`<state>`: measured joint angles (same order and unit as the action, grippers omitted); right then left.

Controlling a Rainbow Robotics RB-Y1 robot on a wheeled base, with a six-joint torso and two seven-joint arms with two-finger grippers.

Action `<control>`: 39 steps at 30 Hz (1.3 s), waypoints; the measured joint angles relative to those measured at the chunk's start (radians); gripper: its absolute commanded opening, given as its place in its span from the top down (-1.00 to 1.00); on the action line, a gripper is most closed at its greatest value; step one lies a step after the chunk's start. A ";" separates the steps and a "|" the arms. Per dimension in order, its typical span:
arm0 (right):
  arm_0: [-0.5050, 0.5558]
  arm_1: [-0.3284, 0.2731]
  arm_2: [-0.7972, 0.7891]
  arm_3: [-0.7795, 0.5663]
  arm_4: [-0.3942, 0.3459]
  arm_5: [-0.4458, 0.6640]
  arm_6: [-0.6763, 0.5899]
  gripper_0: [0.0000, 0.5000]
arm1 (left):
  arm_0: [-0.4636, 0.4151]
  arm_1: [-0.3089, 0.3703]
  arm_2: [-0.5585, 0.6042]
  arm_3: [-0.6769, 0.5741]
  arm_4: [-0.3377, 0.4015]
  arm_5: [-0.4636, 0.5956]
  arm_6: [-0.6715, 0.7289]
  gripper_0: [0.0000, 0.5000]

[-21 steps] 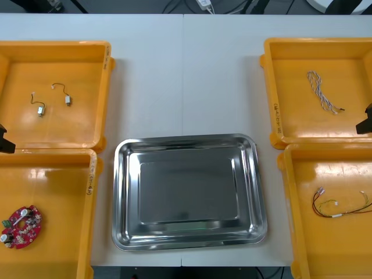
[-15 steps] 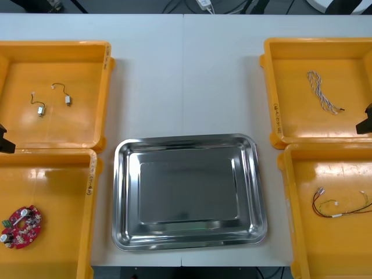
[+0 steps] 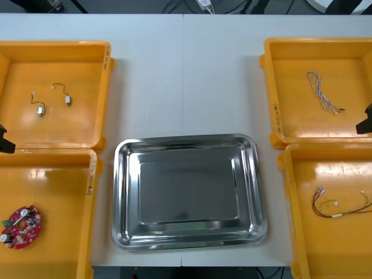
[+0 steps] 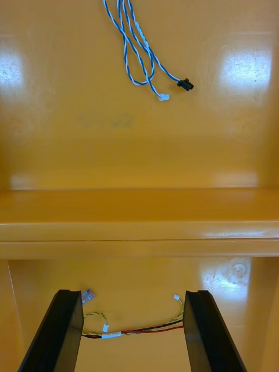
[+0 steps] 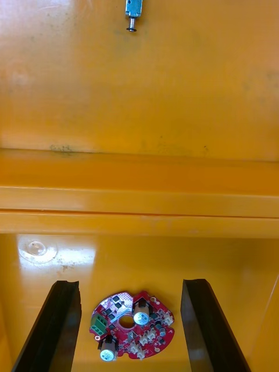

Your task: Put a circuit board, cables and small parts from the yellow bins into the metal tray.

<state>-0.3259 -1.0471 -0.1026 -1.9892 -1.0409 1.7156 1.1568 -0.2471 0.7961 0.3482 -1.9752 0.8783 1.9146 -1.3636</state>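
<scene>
Between the four bins, at desk [image 3: 186, 75] centre, the tray [image 3: 120, 192] is seen bare and shiny. Board [image 3: 21, 226] is seen lying flat in the near left bin [image 3: 58, 192], near its middle. Two small metal parts [image 3: 40, 109] are seen a little apart in the far left bin [image 3: 70, 125]. Blue and white cable [image 3: 322, 93] is found in the far right bin [image 3: 290, 110]. Red and yellow cable [image 3: 337, 208] is found in the near right bin [image 3: 325, 174]. Left jaws are held spread above the near left bin, close to the wall shared with the far left bin, with the board framed between them below, clear of both. Right jaws are likewise held spread above the near right bin, with the red and yellow cable framed between them below and not pinched.
</scene>
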 measured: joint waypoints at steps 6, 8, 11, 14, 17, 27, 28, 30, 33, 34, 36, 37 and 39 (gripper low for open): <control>0.000 0.000 0.000 0.000 0.000 0.000 0.000 -1.00 | 0.000 0.000 0.000 0.000 0.000 0.000 0.000 -1.00; 0.000 0.000 0.000 0.000 0.000 0.000 0.000 -1.00 | 0.000 0.000 0.000 0.000 0.000 0.000 0.000 -1.00; 0.000 0.000 0.000 0.000 0.000 0.000 0.000 -1.00 | 0.000 0.000 0.000 0.000 0.000 0.000 0.000 -1.00; 0.000 0.000 0.000 0.000 0.000 0.000 0.000 -1.00 | 0.000 0.000 0.000 0.000 0.000 0.000 0.000 -1.00; 0.000 0.000 0.000 0.000 0.000 0.000 0.000 -1.00 | 0.000 0.000 0.000 0.000 0.000 0.000 0.000 -1.00; 0.000 0.000 0.000 0.000 0.000 0.000 0.000 -1.00 | 0.000 0.000 0.000 0.000 0.000 0.000 0.000 -1.00; 0.000 0.000 0.000 0.000 0.000 0.000 0.000 -1.00 | 0.000 0.000 0.000 0.000 0.000 0.000 0.000 -1.00; 0.000 0.000 0.000 0.000 0.000 0.000 0.000 -1.00 | 0.000 0.000 0.000 0.000 0.000 0.000 0.000 -1.00; 0.000 0.000 0.000 0.000 0.000 0.000 0.000 -1.00 | 0.000 0.000 0.000 0.000 0.000 0.000 0.000 -1.00; 0.000 0.000 0.000 0.000 0.000 0.000 0.000 -1.00 | 0.000 0.000 0.000 0.000 0.000 0.000 0.000 -1.00; 0.000 0.000 0.000 0.000 0.000 0.000 0.000 -1.00 | 0.000 0.000 0.000 0.000 0.000 0.000 0.000 -1.00; 0.000 0.000 0.000 0.000 0.000 0.000 0.000 -1.00 | 0.000 0.000 0.000 0.000 0.000 0.000 0.000 -1.00; 0.000 0.000 0.000 0.000 0.000 0.000 0.000 -1.00 | 0.000 0.000 0.000 0.000 0.000 0.000 0.000 -1.00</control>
<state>-0.3259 -1.0471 -0.1026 -1.9892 -1.0409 1.7156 1.1568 -0.2471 0.7961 0.3482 -1.9752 0.8783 1.9146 -1.3636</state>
